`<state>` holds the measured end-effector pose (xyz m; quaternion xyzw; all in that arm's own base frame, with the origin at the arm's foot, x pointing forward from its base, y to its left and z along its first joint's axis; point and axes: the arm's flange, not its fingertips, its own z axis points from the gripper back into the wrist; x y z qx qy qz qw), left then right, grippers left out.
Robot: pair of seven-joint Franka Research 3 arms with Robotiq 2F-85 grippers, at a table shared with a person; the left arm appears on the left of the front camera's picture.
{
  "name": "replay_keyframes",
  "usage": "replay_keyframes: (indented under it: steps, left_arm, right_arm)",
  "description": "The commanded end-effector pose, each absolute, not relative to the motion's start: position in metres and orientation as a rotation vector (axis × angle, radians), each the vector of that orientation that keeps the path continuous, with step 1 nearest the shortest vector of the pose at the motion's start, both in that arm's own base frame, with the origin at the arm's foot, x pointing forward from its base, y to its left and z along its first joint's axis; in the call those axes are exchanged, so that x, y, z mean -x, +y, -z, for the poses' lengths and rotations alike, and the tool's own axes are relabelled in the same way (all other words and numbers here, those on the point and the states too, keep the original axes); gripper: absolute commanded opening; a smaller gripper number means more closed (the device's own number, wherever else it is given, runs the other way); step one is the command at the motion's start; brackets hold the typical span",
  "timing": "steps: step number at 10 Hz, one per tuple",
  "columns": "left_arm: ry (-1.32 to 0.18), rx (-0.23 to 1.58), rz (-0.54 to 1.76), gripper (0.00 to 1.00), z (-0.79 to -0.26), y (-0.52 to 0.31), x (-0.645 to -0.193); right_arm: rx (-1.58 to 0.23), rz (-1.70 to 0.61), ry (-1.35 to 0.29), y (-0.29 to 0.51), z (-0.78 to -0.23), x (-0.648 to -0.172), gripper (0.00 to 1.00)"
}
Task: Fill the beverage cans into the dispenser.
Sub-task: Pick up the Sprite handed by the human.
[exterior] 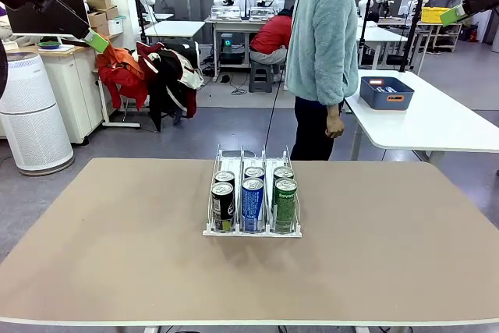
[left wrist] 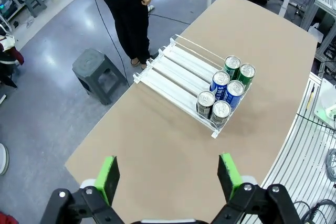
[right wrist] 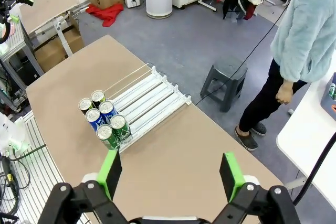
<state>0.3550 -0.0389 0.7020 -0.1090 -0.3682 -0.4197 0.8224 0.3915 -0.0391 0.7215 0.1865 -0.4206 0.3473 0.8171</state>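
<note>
The left gripper (left wrist: 168, 177) and the right gripper (right wrist: 170, 174) each hung high over the table (left wrist: 168, 135), fingers spread and empty. Six beverage cans (exterior: 253, 204) stood in pairs at the near end of the dispenser (left wrist: 176, 72), whose rear end reached the table's far edge, where a person (exterior: 323, 44) stood.

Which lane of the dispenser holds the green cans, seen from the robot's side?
The right lane of the dispenser: two green cans stand there in file. The middle lane holds blue-and-white cans, the left lane black cans.
</note>
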Motion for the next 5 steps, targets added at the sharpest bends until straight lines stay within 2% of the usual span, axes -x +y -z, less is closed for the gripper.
replay_keyframes:
  steps: [1,5]
  left_arm:
    - [-0.718,0.222,0.891,1.00,-0.712,-0.047,-0.349]
    - [-0.650,0.245,0.921,1.00,-0.726,-0.048,-0.337]
  right_arm:
    - [-0.418,-0.762,-0.853,-0.038,-0.727,-0.395,1.00]
    - [-0.478,-0.817,-0.740,-0.039,-0.740,-0.392,1.00]
